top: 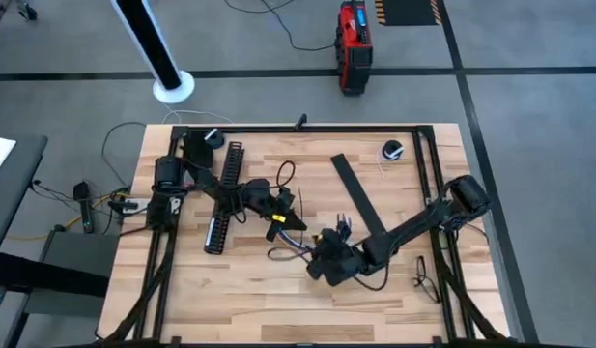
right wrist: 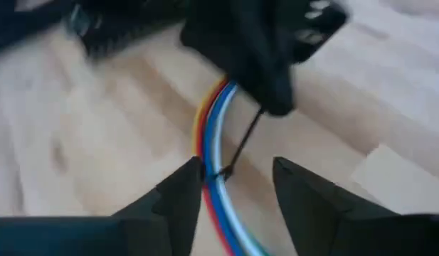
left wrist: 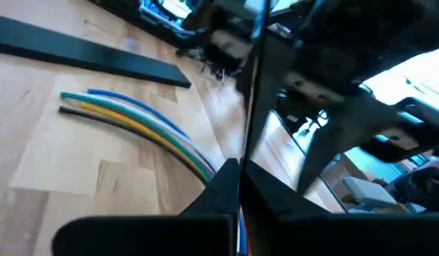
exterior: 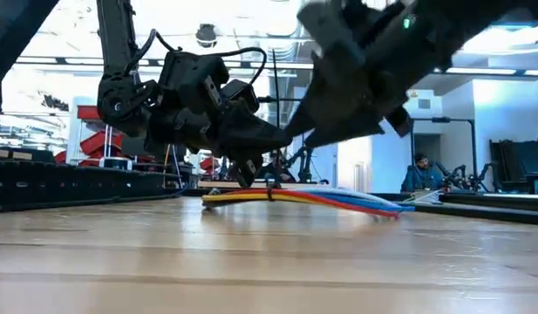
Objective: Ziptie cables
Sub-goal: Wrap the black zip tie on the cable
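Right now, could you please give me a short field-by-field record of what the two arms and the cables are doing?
cables: coloured bundle lying flat on the wooden table, with a thin black tie around it
left gripper: shut on the tie's tail, right over the bundle
right gripper: open, fingers held above the bundle at the tie
flat black strip: lying apart on the table
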`<act>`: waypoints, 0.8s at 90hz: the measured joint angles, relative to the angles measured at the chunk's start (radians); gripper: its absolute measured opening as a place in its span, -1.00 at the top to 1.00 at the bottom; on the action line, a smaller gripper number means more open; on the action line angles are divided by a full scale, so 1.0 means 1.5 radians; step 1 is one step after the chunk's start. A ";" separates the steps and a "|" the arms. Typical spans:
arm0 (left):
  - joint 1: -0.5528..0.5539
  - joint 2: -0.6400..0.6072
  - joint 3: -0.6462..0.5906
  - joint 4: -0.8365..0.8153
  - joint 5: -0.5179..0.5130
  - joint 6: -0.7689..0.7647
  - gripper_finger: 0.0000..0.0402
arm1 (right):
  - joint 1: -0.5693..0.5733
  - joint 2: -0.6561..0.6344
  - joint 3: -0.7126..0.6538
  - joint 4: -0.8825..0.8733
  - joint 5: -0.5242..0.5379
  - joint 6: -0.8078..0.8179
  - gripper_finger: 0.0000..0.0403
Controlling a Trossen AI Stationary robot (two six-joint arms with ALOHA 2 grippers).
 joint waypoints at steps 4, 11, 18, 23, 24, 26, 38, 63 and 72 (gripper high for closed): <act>0.002 0.000 0.000 0.009 0.004 -0.001 1.00 | -0.007 0.000 -0.016 0.045 -0.004 0.003 0.37; 0.008 0.000 0.000 0.024 0.021 -0.012 1.00 | -0.026 0.000 -0.033 0.097 -0.043 0.002 0.46; 0.013 0.000 0.000 0.031 0.028 -0.018 1.00 | -0.041 0.000 -0.041 0.122 -0.048 -0.020 0.50; 0.018 0.000 0.000 0.030 0.030 -0.019 1.00 | -0.050 0.000 -0.042 0.148 -0.050 -0.039 0.51; 0.019 0.000 0.000 0.030 0.030 -0.020 1.00 | -0.052 0.000 -0.042 0.152 -0.051 -0.042 0.51; 0.020 0.000 0.000 0.030 0.031 -0.021 1.00 | -0.055 0.000 -0.042 0.159 -0.058 -0.049 0.51; 0.029 0.000 0.004 0.031 0.036 -0.027 1.00 | -0.073 0.000 -0.041 0.159 -0.101 -0.064 0.51; 0.029 0.000 0.041 0.032 0.058 -0.036 1.00 | -0.099 -0.001 -0.041 0.122 -0.099 -0.066 0.62; 0.029 0.000 0.047 0.030 0.066 -0.040 1.00 | -0.101 0.000 -0.041 0.100 -0.091 -0.066 0.73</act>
